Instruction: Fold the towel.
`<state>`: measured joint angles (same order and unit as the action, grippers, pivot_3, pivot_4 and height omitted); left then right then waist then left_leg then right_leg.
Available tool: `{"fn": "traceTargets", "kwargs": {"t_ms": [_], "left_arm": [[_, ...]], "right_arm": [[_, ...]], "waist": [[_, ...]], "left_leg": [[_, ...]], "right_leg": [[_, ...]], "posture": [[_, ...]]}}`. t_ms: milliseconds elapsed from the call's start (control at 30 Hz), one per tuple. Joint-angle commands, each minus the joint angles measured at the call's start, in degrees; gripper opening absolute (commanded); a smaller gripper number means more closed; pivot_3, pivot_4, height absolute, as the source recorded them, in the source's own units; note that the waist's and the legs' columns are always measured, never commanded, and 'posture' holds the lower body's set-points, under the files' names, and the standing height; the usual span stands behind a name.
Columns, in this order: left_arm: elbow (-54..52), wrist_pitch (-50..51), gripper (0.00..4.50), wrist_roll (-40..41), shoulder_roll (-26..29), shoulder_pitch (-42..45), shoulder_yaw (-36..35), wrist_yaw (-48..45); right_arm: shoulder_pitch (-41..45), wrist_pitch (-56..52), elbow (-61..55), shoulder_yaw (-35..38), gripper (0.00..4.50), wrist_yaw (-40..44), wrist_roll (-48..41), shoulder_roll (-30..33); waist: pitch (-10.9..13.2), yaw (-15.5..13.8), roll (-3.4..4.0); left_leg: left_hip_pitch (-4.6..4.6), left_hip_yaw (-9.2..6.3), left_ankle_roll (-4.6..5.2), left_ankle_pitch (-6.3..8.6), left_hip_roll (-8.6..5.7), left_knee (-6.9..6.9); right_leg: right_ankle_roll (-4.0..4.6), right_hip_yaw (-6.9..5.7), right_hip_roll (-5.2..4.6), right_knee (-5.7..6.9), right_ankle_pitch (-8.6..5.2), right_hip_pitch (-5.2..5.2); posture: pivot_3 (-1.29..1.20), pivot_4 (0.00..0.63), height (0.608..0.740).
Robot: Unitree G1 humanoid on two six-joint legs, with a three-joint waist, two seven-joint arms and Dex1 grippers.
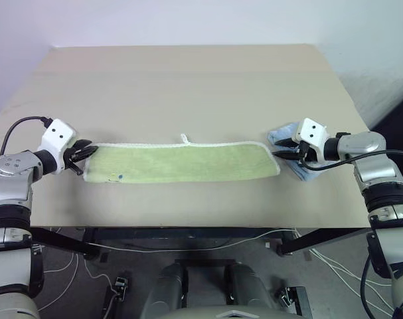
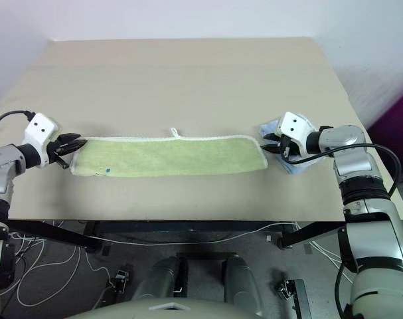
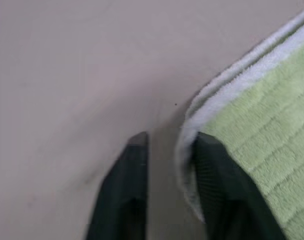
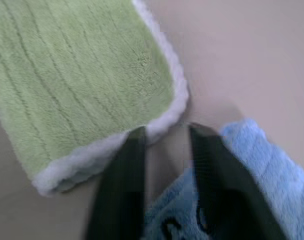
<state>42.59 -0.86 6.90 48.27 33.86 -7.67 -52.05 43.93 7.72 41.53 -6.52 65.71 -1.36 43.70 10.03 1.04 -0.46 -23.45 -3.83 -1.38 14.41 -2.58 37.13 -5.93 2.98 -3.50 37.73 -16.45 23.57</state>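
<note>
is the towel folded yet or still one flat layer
Folded once lengthwise: the towel lies as a narrow strip on the table, and the right wrist view shows two stacked edged layers at its end.

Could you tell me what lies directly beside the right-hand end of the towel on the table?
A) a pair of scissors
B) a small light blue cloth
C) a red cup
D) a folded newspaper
B: a small light blue cloth lies bunched at the right end of the yellow-green towel, under the right gripper, as the right wrist view also shows.
</note>
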Motion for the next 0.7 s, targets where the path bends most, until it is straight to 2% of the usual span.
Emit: {"fn": "traceTargets", "kwargs": {"t_ms": [33,133,167,300,467,567,700], "left_arm": [[-1.53,0.67,2.74,1.27,0.25,0.61,-2.61,2.79],[-1.88,1.77,3.77,2.51,-0.13,0.46,-4.23,4.95],[-2.61,2.3,3.8,3.59,-0.39,0.0,-5.38,5.56],[-5.35,4.3,3.8,5.81,-1.29,-1.95,-8.94,9.23],[-9.25,4.6,3.8,7.15,-2.33,-5.29,-12.0,13.69],[-14.36,5.34,3.8,8.96,-3.12,-8.22,-12.1,11.88],[-23.86,8.64,3.8,13.76,-4.6,-12.71,-11.86,6.64]], "right_arm": [[0.9,-0.24,-1.83,3.08,3.03,-1.07,-1.35,1.45],[-1.23,-1.23,-6.38,5.75,4.09,-3.52,-2.42,2.1],[-2.81,-2.96,-9.65,7.29,4.48,-4.04,-3.73,2.3],[-11.84,-16.42,-27.16,13.33,4.48,-4.94,-12.28,2.58],[-27.22,-42.19,-51.33,21.52,4.48,-12.86,-30.47,-1.95],[-32.77,-55.47,-58.03,25.63,4.48,-20.0,-40.56,-5.86],[-35.72,-69.56,-58.66,31.8,4.48,-31.69,-52.28,-12.15]], "waist": [[0.0,0.0,0.0],[0.0,-0.02,0.0],[0.0,-0.08,0.0],[-0.01,-0.25,-0.02],[-0.06,-0.33,-0.09],[-0.07,-0.35,-0.12],[-0.09,-0.33,-0.13]], "left_leg": [[0.0,0.0,0.0,0.0,0.0,0.0],[0.0,0.0,0.0,0.0,0.0,0.0],[0.0,0.0,0.0,0.0,0.0,0.0],[-0.05,-0.04,0.0,0.0,0.0,0.02],[-0.04,-0.12,0.0,0.0,0.01,0.06],[-0.02,-0.14,0.0,0.0,0.02,0.06],[-0.02,-0.14,0.0,0.01,0.02,0.04]], "right_leg": [[0.0,0.0,0.0,0.0,0.0,0.0],[0.0,0.01,-0.01,0.0,0.0,0.0],[0.0,0.01,-0.02,0.03,0.0,0.01],[0.0,0.0,-0.1,0.17,0.0,0.01],[0.0,0.0,-0.11,0.2,0.0,0.01],[0.0,0.02,-0.13,0.17,-0.01,-0.02],[0.01,0.03,-0.16,0.09,-0.01,-0.03]], "posture": [[0.0,0.15,0.74],[0.0,0.15,0.74],[0.0,0.15,0.74],[0.0,0.15,0.74],[0.0,0.15,0.74],[0.0,0.15,0.74],[0.0,0.15,0.74]]}}
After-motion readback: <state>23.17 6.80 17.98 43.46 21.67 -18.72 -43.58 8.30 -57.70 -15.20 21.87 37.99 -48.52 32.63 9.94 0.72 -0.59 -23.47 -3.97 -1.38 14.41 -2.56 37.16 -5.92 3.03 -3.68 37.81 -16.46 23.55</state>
